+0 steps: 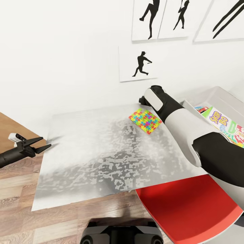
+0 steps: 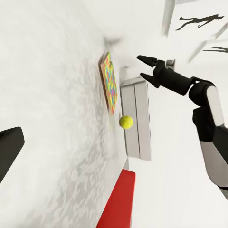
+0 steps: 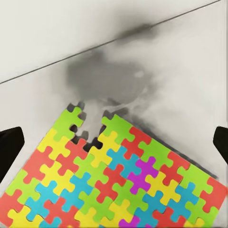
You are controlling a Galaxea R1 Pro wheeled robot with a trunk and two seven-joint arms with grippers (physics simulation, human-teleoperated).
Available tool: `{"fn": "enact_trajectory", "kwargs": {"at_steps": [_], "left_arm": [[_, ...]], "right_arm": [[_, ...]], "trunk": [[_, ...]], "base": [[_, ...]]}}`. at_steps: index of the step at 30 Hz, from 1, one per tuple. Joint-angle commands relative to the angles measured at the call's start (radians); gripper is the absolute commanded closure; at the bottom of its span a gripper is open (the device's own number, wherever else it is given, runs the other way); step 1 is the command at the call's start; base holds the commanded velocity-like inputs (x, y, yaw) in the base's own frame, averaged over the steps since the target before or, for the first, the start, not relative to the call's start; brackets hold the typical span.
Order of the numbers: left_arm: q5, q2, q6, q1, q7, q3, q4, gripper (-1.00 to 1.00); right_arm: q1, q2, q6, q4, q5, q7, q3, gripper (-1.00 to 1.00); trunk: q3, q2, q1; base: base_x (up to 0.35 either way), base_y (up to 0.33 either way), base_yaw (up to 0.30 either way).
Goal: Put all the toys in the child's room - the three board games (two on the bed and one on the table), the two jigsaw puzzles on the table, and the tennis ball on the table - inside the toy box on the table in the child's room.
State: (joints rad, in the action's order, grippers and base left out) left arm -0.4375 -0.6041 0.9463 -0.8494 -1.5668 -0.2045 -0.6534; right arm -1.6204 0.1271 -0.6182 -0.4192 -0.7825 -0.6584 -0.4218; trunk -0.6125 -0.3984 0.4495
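Observation:
One jigsaw puzzle, a thin multicolour mosaic square, lies flat on the table near its far right. My right gripper hangs open a little above it, clear of it. Its dark fingertips frame the puzzle in the right wrist view. The tennis ball rests on the table between the puzzle and the toy box. In the grey toy box at the right lies the Skip-Bo board game. My left gripper is open and empty at the table's left edge.
A red chair seat sits under the table's near right corner, below my right arm. Black sports-silhouette pictures hang on the white wall behind the table. Wood-plank floor shows at the left and front.

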Motion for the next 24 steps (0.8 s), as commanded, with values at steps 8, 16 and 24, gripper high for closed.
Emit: {"fn": "enact_trajectory", "kwargs": {"at_steps": [8, 16, 24], "left_arm": [[0.000, -0.001, 0.011, -0.001, -0.004, 0.000, 0.000, -1.00], [0.000, -0.001, 0.011, 0.000, -0.004, -0.001, 0.000, -1.00], [0.000, -0.002, 0.010, 0.000, -0.004, -0.001, 0.000, -1.00]], "right_arm": [[-0.001, 0.000, 0.001, 0.049, -0.009, 0.002, -0.008, -1.00], [-0.001, 0.000, 0.001, 0.061, -0.009, 0.011, -0.008, -1.00], [-0.001, 0.001, -0.002, 0.063, -0.009, 0.013, -0.009, -1.00]], "trunk": [[-0.001, -0.002, 0.001], [-0.001, -0.002, 0.001], [-0.001, -0.002, 0.001]], "base": [[0.000, 0.000, 0.000], [0.000, 0.000, 0.000], [0.000, 0.000, 0.000]]}}
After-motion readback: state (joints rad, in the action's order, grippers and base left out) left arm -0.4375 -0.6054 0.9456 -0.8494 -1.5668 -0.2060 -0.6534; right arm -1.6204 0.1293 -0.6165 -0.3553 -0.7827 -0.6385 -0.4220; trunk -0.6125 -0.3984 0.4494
